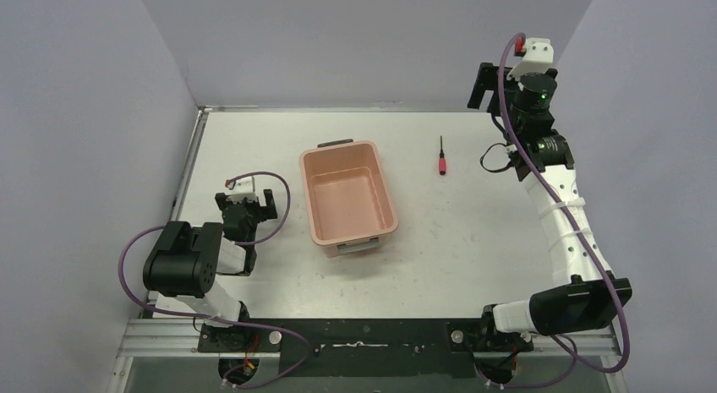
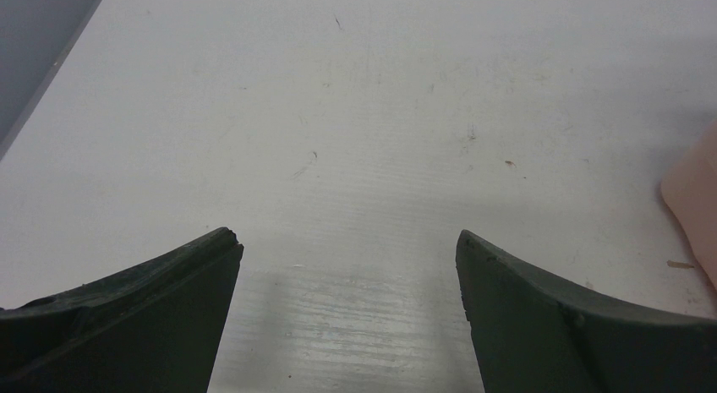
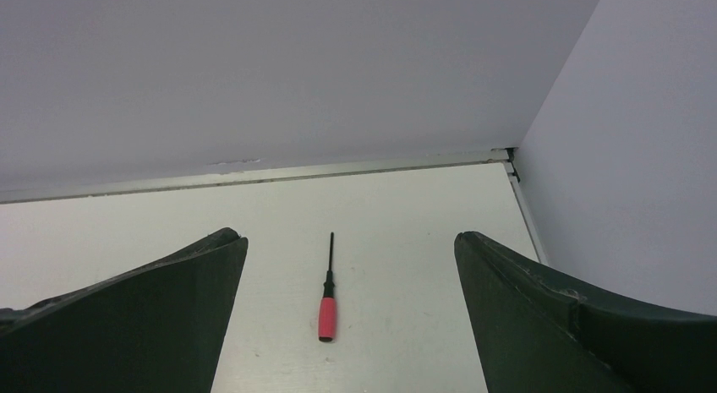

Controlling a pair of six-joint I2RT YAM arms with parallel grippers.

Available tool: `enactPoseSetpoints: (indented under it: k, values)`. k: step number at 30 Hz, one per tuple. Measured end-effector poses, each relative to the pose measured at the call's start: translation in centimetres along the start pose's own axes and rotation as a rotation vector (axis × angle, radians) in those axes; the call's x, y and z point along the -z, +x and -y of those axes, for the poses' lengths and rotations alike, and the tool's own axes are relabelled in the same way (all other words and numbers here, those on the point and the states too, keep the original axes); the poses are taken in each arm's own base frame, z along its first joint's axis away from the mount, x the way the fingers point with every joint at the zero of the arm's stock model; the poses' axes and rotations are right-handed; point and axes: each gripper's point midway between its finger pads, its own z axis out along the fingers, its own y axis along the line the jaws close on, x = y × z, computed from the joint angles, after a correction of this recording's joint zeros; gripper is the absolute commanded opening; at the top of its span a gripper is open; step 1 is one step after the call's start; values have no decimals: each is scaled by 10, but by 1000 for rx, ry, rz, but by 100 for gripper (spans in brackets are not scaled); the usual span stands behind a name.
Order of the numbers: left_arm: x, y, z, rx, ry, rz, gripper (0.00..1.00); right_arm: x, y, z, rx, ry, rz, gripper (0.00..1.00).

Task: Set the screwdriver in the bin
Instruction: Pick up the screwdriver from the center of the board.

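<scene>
The screwdriver [image 1: 441, 157] lies flat on the white table to the right of the bin, red handle toward me and thin black shaft pointing at the back wall. In the right wrist view the screwdriver [image 3: 327, 297] lies between and beyond the wide-apart fingers. My right gripper [image 1: 484, 88] hangs open above the table's far right, behind and to the right of the screwdriver, holding nothing. The salmon-pink bin [image 1: 386, 185] stands in the middle of the table with nothing inside. Left of the bin, my left gripper [image 1: 245, 204] rests low and open, and one bin corner [image 2: 695, 209] shows at its right.
Grey walls close the table at the back [image 3: 254, 72], left and right [image 3: 626, 156]. A metal strip [image 3: 279, 173] runs along the far edge. The table's bare white surface [image 2: 355, 139] stretches ahead of the left gripper. Both arm bases sit on the near edge.
</scene>
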Motion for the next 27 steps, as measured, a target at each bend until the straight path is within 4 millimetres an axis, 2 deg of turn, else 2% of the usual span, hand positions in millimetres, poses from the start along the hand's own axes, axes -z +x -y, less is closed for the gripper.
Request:
enactPoseSetpoints:
  k: [5, 12, 16, 20, 22, 27]
  values:
    - [0, 0, 0, 0, 0, 0, 97, -8, 6, -1, 13, 3, -65, 100]
    - [0, 0, 0, 0, 0, 0, 97, -16, 4, -3, 27, 6, -101, 100]
    - [0, 0, 0, 0, 0, 0, 97, -31, 16, -4, 36, 16, -145, 100]
    - [0, 0, 0, 0, 0, 0, 97, -56, 48, -5, 52, 25, -228, 100]
    - [0, 0, 0, 0, 0, 0, 97, -69, 75, -7, 65, 29, -293, 100]
    - [0, 0, 0, 0, 0, 0, 97, -91, 126, -10, 88, 31, -413, 100]
